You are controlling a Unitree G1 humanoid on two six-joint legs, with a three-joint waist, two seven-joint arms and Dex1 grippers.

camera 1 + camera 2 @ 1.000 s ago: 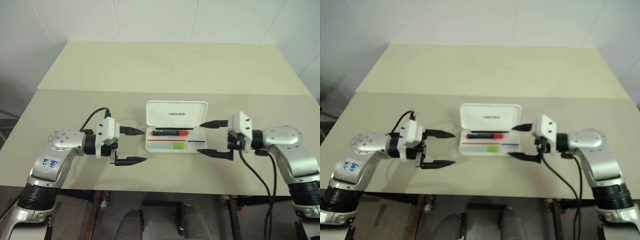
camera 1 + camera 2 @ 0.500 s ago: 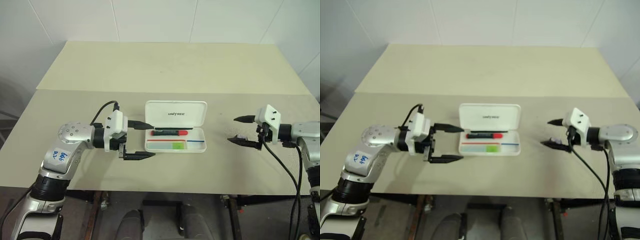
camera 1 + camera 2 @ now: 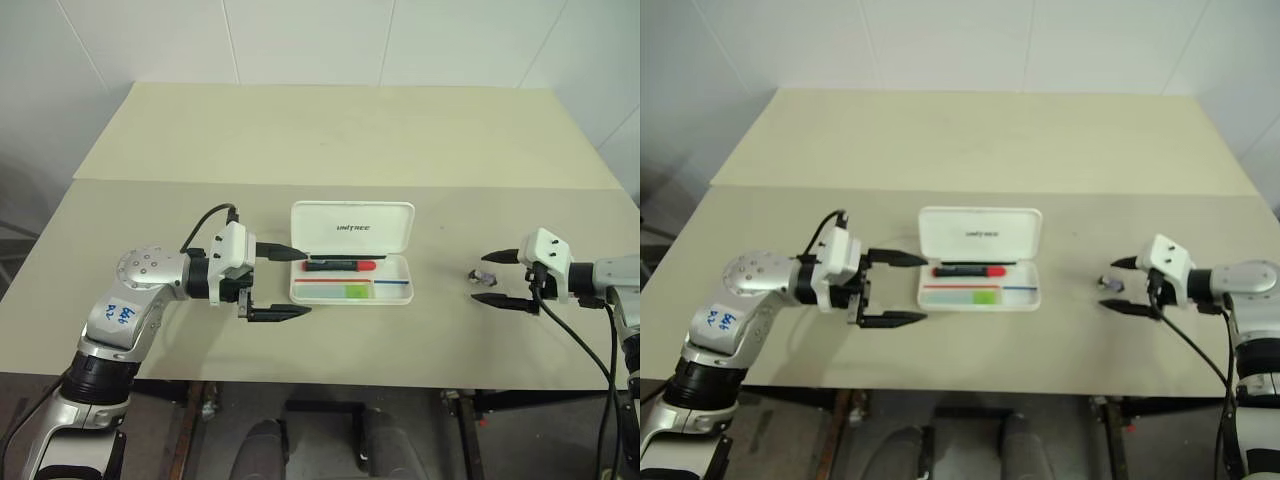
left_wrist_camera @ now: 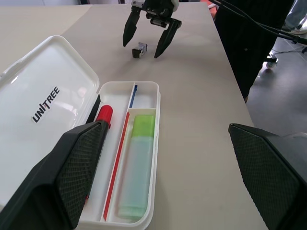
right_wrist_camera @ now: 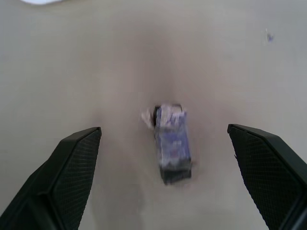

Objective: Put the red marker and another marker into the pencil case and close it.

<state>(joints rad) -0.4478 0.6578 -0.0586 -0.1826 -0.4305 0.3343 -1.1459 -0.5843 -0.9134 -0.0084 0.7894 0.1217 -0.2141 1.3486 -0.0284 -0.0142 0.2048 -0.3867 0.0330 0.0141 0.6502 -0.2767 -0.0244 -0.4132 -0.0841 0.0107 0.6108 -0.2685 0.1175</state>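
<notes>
Fingers: the left gripper (image 3: 283,283) has its two black fingers spread wide and holds nothing. It points level toward the case (image 3: 352,258), just beside the case's left end. One finger tip lies at the hinge line near the left corner of the lid (image 3: 353,228); the other lies in front of the tray's near edge. Whether either tip touches the case cannot be determined.

The right gripper (image 3: 494,278) also has its fingers spread wide and holds nothing. It sits well to the right of the case, low over the table (image 3: 330,140). A small dark block (image 3: 483,274) lies on the table between its two fingers, touching neither of them. In the right wrist view the block (image 5: 171,143) appears blurred, with a bluish top face; its identity cannot be determined.

The case lies open at the centre of the near table section. The lid is tilted back and the "UNITREE" lettering faces forward. The red marker (image 4: 102,117) lies in the rear compartment, along the hinge, with its red cap toward the right gripper. The highlighter (image 4: 138,163) lies in the front compartment, lime cap toward the right gripper. A thin red-and-blue stripe (image 4: 123,153) runs between the two compartments.
</notes>
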